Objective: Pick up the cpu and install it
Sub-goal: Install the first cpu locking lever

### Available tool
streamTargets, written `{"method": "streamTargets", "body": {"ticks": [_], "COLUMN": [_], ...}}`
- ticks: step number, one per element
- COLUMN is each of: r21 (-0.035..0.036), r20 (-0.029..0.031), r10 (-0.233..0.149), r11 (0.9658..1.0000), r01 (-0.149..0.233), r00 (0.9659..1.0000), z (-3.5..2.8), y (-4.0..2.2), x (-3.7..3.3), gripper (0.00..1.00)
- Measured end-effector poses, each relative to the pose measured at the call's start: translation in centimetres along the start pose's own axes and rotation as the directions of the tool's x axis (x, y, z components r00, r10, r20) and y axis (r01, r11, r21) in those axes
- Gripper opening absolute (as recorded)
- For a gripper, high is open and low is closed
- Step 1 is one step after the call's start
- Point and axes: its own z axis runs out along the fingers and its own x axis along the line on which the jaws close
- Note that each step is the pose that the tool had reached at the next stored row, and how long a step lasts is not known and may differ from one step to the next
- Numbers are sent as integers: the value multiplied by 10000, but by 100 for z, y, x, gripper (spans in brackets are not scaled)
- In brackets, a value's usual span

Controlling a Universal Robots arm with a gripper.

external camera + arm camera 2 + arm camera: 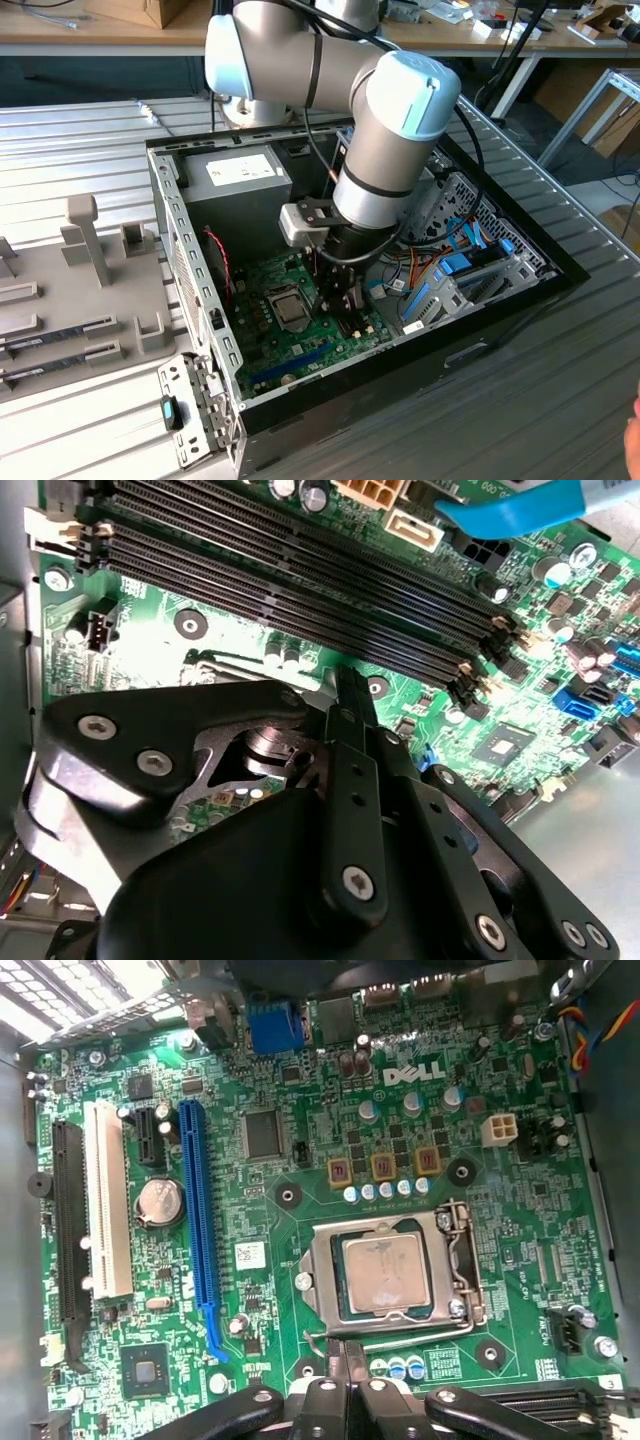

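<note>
The ribbed metal worktop (pixel 90 130) carries an open black computer case (pixel 560 275) lying on its side, and the grey arm (pixel 390 140) reaches down into it. Inside lies the green motherboard (pixel 300 1090), with the grey power supply (pixel 240 185) at the far end of the case. In the first wrist view the socket frame (pixel 465 1260) sits near the black memory slots (pixel 300 580), and the cpu (pixel 388 1275) lies flat inside that frame, its silver top up, so it appears already seated. The gripper (pixel 345 1380) hangs just above the board beside the socket; its fingers (pixel 352 740) look pressed together with nothing between them. Judging by this, good work here means checking the chip lies level and square in the frame, with no corner riding up, and keeping the fingers off the thin latch lever (pixel 380 1338).
</note>
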Motion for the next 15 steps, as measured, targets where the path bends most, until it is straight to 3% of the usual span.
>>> {"method": "streamTargets", "body": {"ticks": [2, 12, 15], "r21": [2, 20, 37], "r20": [-32, -30, -25], "r10": [3, 5, 7], "r11": [10000, 10000, 10000], "r01": [-3, -5, -7], "r00": [10000, 10000, 10000], "z": [1, 11, -7], "y": [-1, 101, 106], "x": [0, 10, 12], "gripper": [11, 11, 11]}}
